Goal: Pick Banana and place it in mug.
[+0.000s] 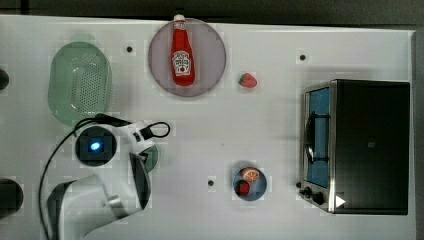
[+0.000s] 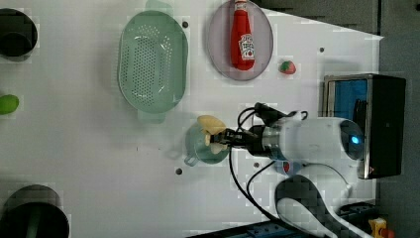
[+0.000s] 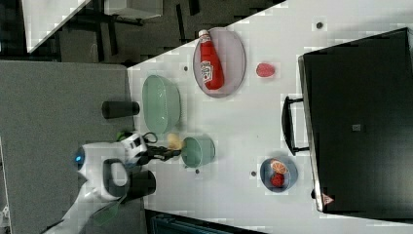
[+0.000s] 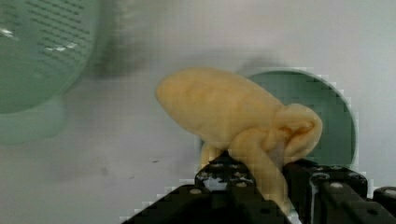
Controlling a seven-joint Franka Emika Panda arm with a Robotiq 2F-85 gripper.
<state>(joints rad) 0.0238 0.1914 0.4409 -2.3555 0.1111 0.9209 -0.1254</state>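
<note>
Gripper: the gripper (image 2: 221, 139) is seen pinched on the banana (image 2: 210, 126), its black fingers (image 4: 243, 186) pressed against the fruit's lower strips in the wrist view.
Banana: it is held off the counter (image 2: 89, 148), over the near rim of the mug (image 2: 198, 151); in the left view it overlaps the mug's upper edge, and in the right view (image 3: 174, 141) it is seen just beside the mug's left rim.
Mug: the teal-green cup (image 3: 199, 151) is seen upright on the counter, its opening partly covered by the banana in the wrist view (image 4: 327, 121).
Basket: a perforated green basket (image 2: 152, 62) is placed near the mug, toward the left view's top.
Plate: a round plate (image 1: 212, 55) with a ketchup bottle (image 1: 182, 52) lying on it is seen at the top view's upper middle.
Strawberry: a red strawberry (image 1: 247, 80) is set just beside the plate.
Bowl: a blue bowl (image 1: 261, 192) holding fruit pieces is found near the toaster oven (image 1: 370, 145).
</note>
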